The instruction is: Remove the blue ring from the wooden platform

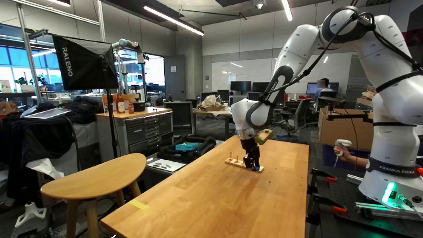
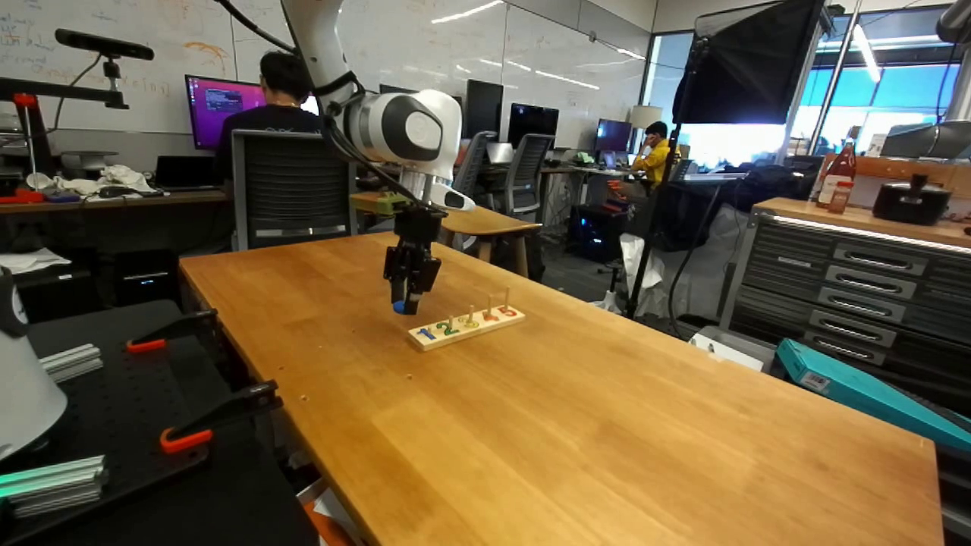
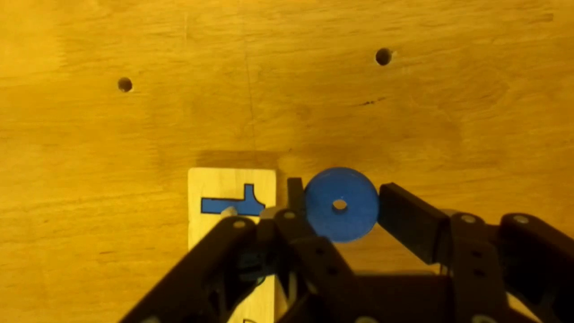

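The claw (image 3: 341, 197) pinched the blue ring (image 3: 343, 222) right in its tip, up over the counter (image 2: 607, 417), and the wooden platform (image 2: 472, 332) lay lower down, just beside the claw.

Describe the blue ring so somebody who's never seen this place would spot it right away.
Find the long wooden table, then the black gripper over it. Held between the gripper's jaws is the blue ring. Unlike the blue 1 on the nearby board, it is round, with a small hole through its middle.
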You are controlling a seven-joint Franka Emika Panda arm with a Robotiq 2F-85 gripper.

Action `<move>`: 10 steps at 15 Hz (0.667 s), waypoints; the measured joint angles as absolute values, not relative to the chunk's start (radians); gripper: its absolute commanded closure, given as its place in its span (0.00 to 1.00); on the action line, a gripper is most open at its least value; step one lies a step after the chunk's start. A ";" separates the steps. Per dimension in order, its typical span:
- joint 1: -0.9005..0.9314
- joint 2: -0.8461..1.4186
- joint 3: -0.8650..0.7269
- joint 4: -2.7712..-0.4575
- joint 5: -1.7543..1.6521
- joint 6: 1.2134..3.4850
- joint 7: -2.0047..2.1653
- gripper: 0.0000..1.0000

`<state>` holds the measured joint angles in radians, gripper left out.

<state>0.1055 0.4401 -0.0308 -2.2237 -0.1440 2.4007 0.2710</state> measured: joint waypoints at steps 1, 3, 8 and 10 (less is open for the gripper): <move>0.108 0.457 -0.031 -2.224 -0.144 2.410 0.271 0.28; 0.113 0.487 -0.030 -2.222 -0.144 2.429 0.271 0.21; 0.121 0.483 -0.015 -2.203 -0.143 2.436 0.265 0.00; 0.125 0.436 0.003 -2.198 -0.142 2.424 0.252 0.00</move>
<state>0.1248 0.4359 0.0025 -2.1982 -0.1416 2.4243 0.2522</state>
